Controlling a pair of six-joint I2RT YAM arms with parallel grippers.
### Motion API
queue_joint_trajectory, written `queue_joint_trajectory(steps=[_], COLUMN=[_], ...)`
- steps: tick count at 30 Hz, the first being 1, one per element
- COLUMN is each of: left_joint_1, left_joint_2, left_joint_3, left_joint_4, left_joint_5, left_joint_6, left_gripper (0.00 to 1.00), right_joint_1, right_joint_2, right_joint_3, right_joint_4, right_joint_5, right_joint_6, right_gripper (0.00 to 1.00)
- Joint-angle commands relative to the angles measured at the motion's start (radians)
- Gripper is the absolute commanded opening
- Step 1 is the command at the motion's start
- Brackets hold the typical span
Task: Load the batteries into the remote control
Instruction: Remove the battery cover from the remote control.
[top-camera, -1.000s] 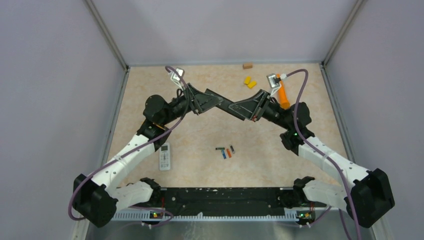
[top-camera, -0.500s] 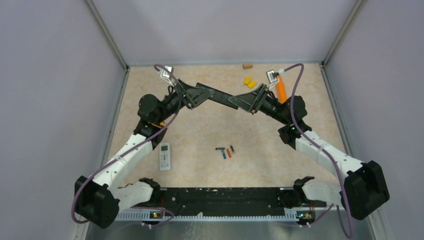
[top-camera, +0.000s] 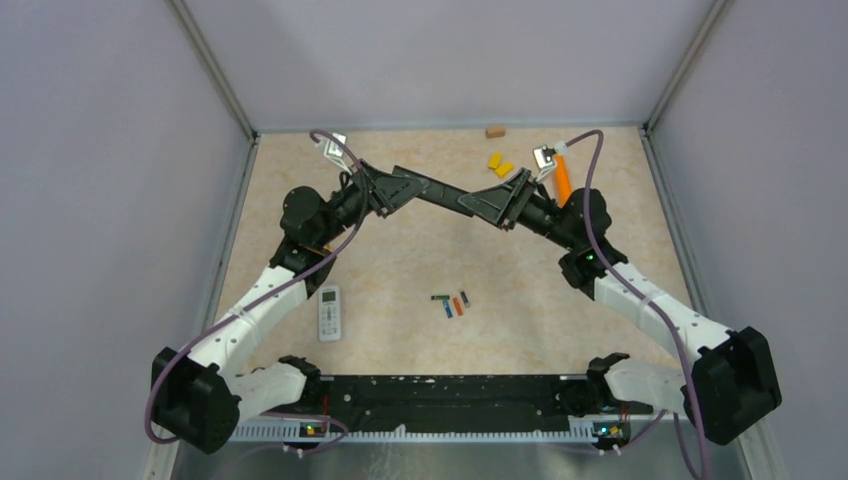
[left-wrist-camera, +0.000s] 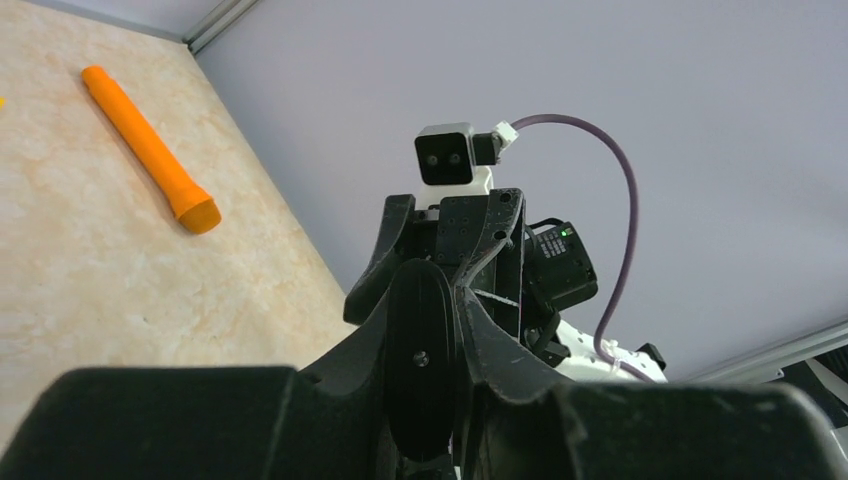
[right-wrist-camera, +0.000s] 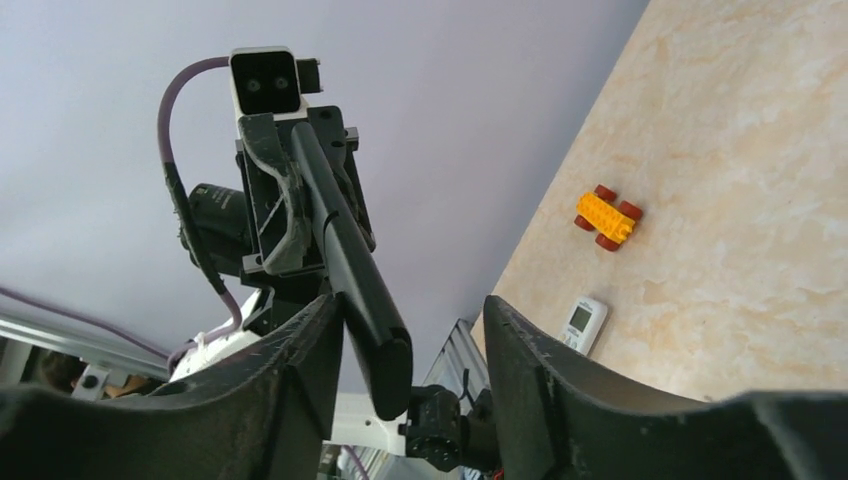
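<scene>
My left gripper (top-camera: 425, 188) is raised over the far middle of the table and is shut on one end of a long black remote (top-camera: 447, 195). The left wrist view shows it end-on (left-wrist-camera: 420, 340) between the shut jaws (left-wrist-camera: 425, 300). My right gripper (top-camera: 468, 203) faces it, open. In the right wrist view the remote's free end (right-wrist-camera: 350, 270) lies between the right gripper's (right-wrist-camera: 412, 305) spread jaws, close to the left finger (right-wrist-camera: 300, 360). The batteries (top-camera: 452, 303), blue, orange-red and dark, lie together on the table near the middle front.
A small white remote (top-camera: 329, 312) lies at the front left; it also shows in the right wrist view (right-wrist-camera: 583, 323). A long orange cylinder (top-camera: 564, 183), yellow blocks (top-camera: 499, 163) and a wooden block (top-camera: 494, 131) sit at the back. A yellow toy (right-wrist-camera: 608, 217) lies on the table.
Both grippers have lowered slightly and moved toward the back of the table. The black remote's free end still reaches between the right jaws.
</scene>
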Motion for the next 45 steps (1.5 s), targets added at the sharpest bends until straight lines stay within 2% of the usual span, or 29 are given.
queue_joint_trajectory(steps=[1, 7, 11, 19, 27, 29, 31, 32, 35, 40, 42, 45], left_joint_1=[0.006, 0.006, 0.006, 0.006, 0.006, 0.006, 0.006, 0.006, 0.006, 0.006, 0.01, 0.021], left_joint_2=[-0.02, -0.031, -0.039, -0.053, -0.042, -0.037, -0.032, -0.028, -0.021, -0.017, -0.018, -0.029], left_joint_3=[0.008, 0.009, 0.012, 0.012, 0.019, 0.024, 0.03, 0.031, 0.036, 0.036, 0.037, 0.036], left_joint_4=[0.068, 0.027, -0.009, -0.078, -0.111, -0.122, -0.132, -0.134, -0.133, -0.11, -0.104, -0.116], left_joint_5=[-0.035, -0.056, -0.067, -0.079, -0.064, -0.061, -0.056, -0.054, -0.045, -0.025, -0.015, -0.015], left_joint_6=[0.037, 0.098, 0.158, 0.25, 0.262, 0.255, 0.239, 0.231, 0.211, 0.178, 0.172, 0.175], left_gripper=[0.0, 0.0, 0.0, 0.0, 0.0, 0.0, 0.0, 0.0, 0.0, 0.0, 0.0, 0.0], right_joint_1=[-0.009, -0.009, -0.009, -0.009, -0.009, -0.009, -0.009, -0.009, -0.009, -0.009, -0.009, -0.009], right_joint_2=[-0.032, -0.052, -0.039, -0.036, -0.052, -0.053, -0.053, -0.053, -0.05, -0.017, -0.002, -0.001], right_joint_3=[0.017, 0.039, 0.063, 0.065, 0.047, 0.05, 0.054, 0.054, 0.056, 0.041, 0.022, 0.008], right_joint_4=[-0.139, -0.258, -0.31, -0.317, -0.23, -0.232, -0.248, -0.256, -0.283, -0.224, -0.155, -0.118], right_joint_5=[0.004, 0.01, -0.005, -0.002, 0.011, 0.014, 0.02, 0.022, 0.034, 0.02, -0.004, -0.006], right_joint_6=[-0.002, 0.005, 0.001, -0.002, -0.003, -0.014, -0.025, -0.028, -0.043, -0.027, 0.005, 0.029], right_gripper=[0.49, 0.41, 0.31, 0.3, 0.26, 0.32, 0.48, 0.53, 0.61, 0.62, 0.57, 0.44])
